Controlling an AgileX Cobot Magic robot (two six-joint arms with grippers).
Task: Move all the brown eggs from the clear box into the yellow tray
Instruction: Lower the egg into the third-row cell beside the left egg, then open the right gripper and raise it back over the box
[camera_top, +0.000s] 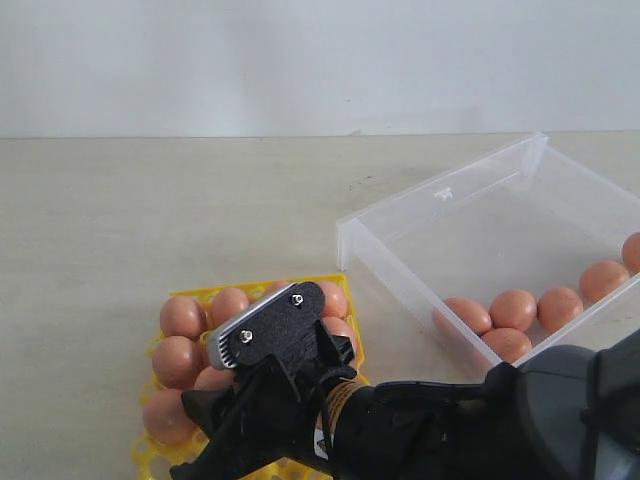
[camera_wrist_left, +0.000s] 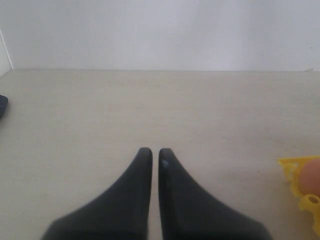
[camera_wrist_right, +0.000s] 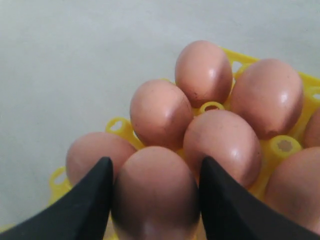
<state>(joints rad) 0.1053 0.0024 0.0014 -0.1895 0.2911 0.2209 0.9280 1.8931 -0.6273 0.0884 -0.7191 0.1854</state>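
The yellow tray (camera_top: 258, 289) lies at the front left and holds several brown eggs (camera_top: 182, 316). My right arm reaches across over it. In the right wrist view my right gripper (camera_wrist_right: 155, 167) is shut on a brown egg (camera_wrist_right: 155, 195), one finger touching each side, just above the tray (camera_wrist_right: 285, 146) beside seated eggs (camera_wrist_right: 161, 112). The clear box (camera_top: 400, 215) stands at the right with several brown eggs (camera_top: 513, 308) along its near wall. My left gripper (camera_wrist_left: 151, 152) is shut and empty over bare table; a tray corner (camera_wrist_left: 289, 165) with an egg (camera_wrist_left: 311, 176) shows at that view's edge.
The beige table (camera_top: 150, 210) stretches back to a white wall. My right arm's dark body (camera_top: 480, 425) covers the front of the tray and the box's near corner. A dark object (camera_wrist_left: 2, 106) shows at the edge of the left wrist view.
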